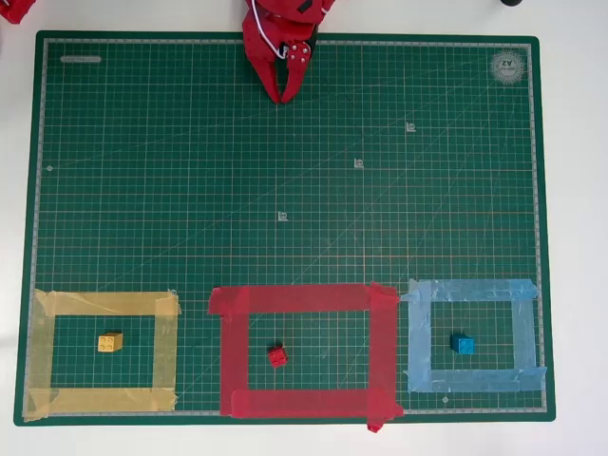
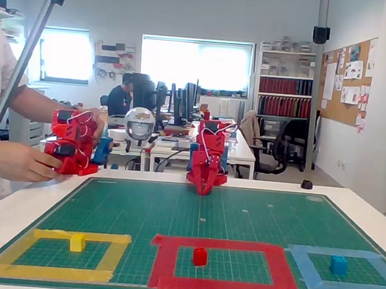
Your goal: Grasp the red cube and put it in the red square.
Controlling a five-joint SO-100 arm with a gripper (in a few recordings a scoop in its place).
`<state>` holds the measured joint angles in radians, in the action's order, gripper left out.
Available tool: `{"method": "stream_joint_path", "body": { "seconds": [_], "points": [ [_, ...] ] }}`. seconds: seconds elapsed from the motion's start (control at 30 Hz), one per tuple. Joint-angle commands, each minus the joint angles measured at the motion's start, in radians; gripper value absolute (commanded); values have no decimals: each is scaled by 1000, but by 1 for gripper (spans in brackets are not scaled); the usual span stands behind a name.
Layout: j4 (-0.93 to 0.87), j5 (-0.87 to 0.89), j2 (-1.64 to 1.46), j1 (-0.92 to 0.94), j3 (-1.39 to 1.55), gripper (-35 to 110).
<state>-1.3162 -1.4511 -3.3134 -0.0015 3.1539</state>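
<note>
The red cube [image 1: 277,356] [image 2: 200,256] rests on the green mat inside the red square [image 1: 304,298] [image 2: 225,245], left of its middle. My red gripper [image 1: 286,94] [image 2: 203,189] hangs at the far edge of the mat, well away from the cube, pointing down at the mat. Its fingertips are together with nothing between them.
A yellow block [image 1: 110,342] [image 2: 77,242] lies inside a yellow tape outline [image 1: 100,304], and a blue block [image 1: 463,345] [image 2: 338,264] lies inside a light blue tape outline [image 1: 470,290]. The green cutting mat [image 1: 285,190] covers the white table.
</note>
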Motion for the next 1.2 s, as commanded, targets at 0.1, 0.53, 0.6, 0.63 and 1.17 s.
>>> {"method": "stream_joint_path", "body": {
  "seconds": [0.1, 0.53, 0.6, 0.63, 1.17],
  "points": [
    [-11, -23, -37, 20, 6, -1],
    [-11, -20, -37, 28, 6, -1],
    [-11, -20, -37, 29, 6, -1],
    [-11, -20, -37, 29, 6, -1],
    [-11, -18, -37, 29, 6, -1]
  ]
}}
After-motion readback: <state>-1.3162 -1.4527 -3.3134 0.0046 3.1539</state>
